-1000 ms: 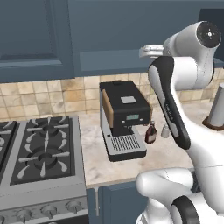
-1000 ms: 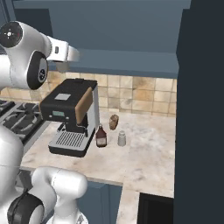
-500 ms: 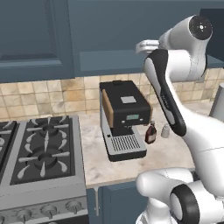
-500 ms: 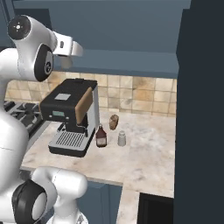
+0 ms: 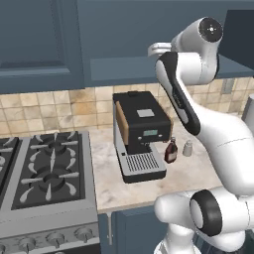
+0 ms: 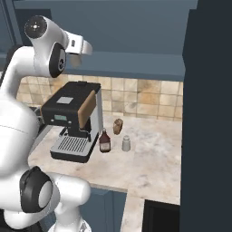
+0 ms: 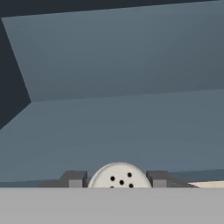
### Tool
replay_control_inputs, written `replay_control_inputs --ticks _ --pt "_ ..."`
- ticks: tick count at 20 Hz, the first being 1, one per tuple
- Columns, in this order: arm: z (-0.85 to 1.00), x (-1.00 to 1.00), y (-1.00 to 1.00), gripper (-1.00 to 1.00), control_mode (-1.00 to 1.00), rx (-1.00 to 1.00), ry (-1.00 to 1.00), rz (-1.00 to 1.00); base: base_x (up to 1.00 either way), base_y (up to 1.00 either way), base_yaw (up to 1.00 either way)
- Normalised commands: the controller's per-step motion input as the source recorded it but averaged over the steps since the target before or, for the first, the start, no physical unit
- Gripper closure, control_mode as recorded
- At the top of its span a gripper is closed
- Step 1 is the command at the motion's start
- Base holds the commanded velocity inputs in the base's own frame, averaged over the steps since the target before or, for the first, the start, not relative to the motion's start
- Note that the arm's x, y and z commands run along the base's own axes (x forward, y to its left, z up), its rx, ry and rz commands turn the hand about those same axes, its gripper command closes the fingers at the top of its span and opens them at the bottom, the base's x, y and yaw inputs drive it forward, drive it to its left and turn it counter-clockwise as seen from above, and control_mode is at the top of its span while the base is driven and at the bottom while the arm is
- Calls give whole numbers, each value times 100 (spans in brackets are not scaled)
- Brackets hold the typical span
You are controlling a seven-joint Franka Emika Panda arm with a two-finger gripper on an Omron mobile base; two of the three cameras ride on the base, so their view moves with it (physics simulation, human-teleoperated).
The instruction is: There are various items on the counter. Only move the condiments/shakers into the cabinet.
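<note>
Cabinet (image 7: 131, 65) interior takes up most of the hand view, blue-grey panels meeting over a long flat shelf floor; in the left base view we see the open interior across the upper middle of the frame. Below it, the beige marbled bench (image 6: 154, 158) runs along the tiled wall, with the grey stove (image 5: 44, 173) at the lower left of the left base view. We see the black-and-silver coffee machine (image 5: 141, 134) standing at the centre of the bench.

The gripper (image 7: 117, 179) is raised to the cabinet's edge, at the upper right of the left base view. At the bottom centre of the hand view its fingers (image 7: 73, 178) sit close on either side of a pale shaker (image 7: 119, 177) with dark holes in its rounded top, holding it just before the shelf floor.

On the bench, just right of the coffee machine, stands the dark brown-red bottle (image 6: 104, 141), with a second pale shaker (image 6: 126, 143) just beside it. A small brown cylinder (image 6: 118, 126) stands behind them, near the wall.
</note>
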Motion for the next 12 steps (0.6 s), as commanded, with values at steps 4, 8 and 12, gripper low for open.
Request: replay_control_inputs --ticks 4,8,12 --pt "-9 69 0 100 -100 0 0 0 0 0 0" --pt "-9 75 0 100 -100 0 0 0 0 0 0" --pt "-28 67 0 100 -100 0 0 0 0 0 0"
